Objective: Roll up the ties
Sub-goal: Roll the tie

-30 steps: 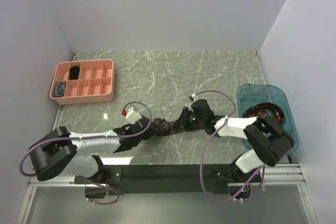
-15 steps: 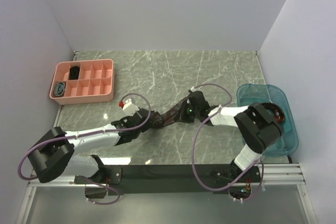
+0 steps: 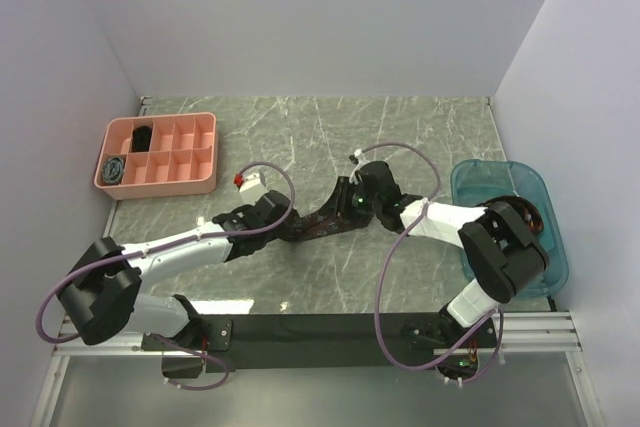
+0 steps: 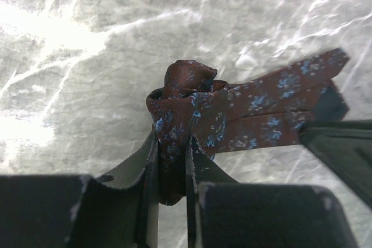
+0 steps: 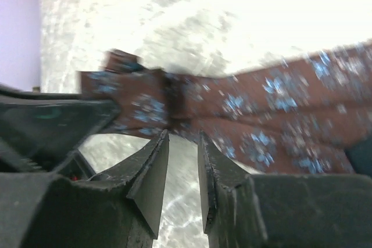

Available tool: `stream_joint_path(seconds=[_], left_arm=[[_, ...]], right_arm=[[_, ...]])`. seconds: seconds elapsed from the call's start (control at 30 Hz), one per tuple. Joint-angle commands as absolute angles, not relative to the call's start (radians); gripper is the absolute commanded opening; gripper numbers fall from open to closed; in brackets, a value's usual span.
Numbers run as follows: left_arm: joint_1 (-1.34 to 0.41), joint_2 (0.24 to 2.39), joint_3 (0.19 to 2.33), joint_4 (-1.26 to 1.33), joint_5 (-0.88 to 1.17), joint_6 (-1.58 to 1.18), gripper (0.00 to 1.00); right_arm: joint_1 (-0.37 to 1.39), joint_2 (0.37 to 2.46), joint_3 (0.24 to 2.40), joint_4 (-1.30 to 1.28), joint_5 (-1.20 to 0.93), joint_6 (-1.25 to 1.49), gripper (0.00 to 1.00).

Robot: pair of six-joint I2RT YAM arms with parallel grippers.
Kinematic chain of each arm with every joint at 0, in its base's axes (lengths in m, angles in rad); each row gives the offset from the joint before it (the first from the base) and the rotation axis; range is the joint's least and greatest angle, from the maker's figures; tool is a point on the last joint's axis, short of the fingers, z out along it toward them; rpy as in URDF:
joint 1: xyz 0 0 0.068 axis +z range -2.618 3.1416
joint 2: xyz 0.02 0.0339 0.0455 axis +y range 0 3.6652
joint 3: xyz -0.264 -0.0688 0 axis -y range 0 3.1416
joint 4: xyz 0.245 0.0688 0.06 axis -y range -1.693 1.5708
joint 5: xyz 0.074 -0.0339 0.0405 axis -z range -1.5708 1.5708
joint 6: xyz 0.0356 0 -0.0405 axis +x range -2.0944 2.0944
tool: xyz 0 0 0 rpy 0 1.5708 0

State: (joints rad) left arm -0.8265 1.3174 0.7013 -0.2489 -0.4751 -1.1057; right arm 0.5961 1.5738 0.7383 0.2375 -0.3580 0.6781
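A dark brown-maroon tie (image 3: 316, 222) with blue flowers hangs from my left gripper over the middle of the marble table. My left gripper (image 3: 287, 226) is shut on its partly coiled end; in the left wrist view the coil (image 4: 189, 94) bulges above the gripper (image 4: 172, 152). My right gripper (image 3: 343, 209) is partly open close to the flat strip (image 5: 261, 108), and in its wrist view the gripper (image 5: 183, 137) shows only a narrow gap between the jaws. The rest of the strip runs off to the right, out of sight.
A pink divided tray (image 3: 160, 187) stands at the back left, holding a black coil (image 3: 143, 137) and a grey-blue coil (image 3: 114, 168). A teal bin (image 3: 470, 183) at the right edge holds something dark, partly hidden by the right arm. Purple cables loop over both arms.
Both grippers have moved away from the near edge toward the table's middle, the left one carrying the tie. The right gripper is still about as close to the left one.
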Motion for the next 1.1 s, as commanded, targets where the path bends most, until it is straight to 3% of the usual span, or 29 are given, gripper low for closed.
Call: stream_joint_path(seconds=[0.0, 0.2, 0.47, 1.07], left_arm=[[-0.815, 1.328, 0.684, -0.233, -0.433, -1.054, 0.01], [-0.813, 1.325, 0.684, -0.236, -0.426, -1.014, 0.01], [-0.785, 1.284, 0.563, -0.094, -0.354, -1.037, 0.01], [-0.729, 1.078, 0.289, 0.082, -0.284, -1.27, 0.01]], right_arm=[[0.615, 1.606, 0.802, 0.304, -0.425, 0.634, 0.35], [0.686, 1.67, 0.857, 0.307, -0.417, 0.618, 0.3], [0.687, 1.703, 0.926, 0.224, -0.388, 0.448, 0.48], [0.73, 1.808, 0.977, 0.222, -0.443, 0.477, 0.44]])
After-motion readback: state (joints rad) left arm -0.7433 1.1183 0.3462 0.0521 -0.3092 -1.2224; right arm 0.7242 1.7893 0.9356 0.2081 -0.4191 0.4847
